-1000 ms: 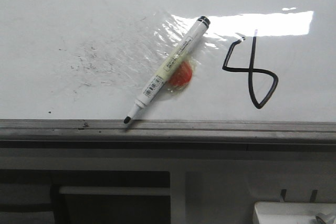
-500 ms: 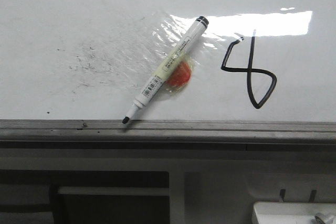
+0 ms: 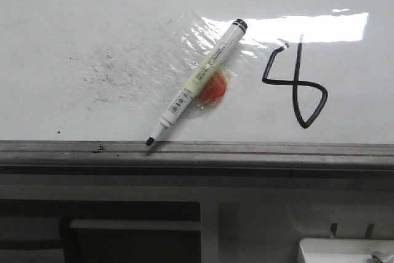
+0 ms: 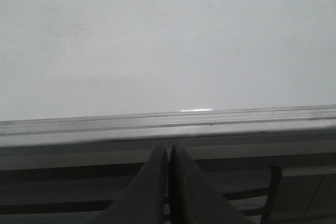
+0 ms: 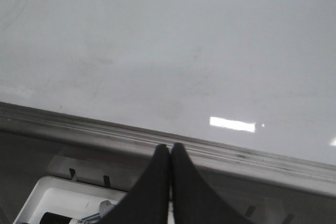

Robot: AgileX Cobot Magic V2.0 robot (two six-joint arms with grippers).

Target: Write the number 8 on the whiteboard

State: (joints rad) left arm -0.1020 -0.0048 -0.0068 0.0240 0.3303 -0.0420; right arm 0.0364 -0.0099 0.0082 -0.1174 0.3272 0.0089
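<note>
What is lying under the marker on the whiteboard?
Under the marker lies an orange-red round thing on a wrinkled clear film patch on the whiteboard. The marker's barrel covers the round thing's left part, so its full shape cannot be seen.

marker (image 3: 197, 82): white barrel, black cap end up-right, uncapped tip down-left, lying diagonal
orange blob (image 3: 213, 87): under clear film, just beside marker barrel
white tray (image 5: 63, 203): below rail, near gripper tips in right wrist view; contents unclear
</note>
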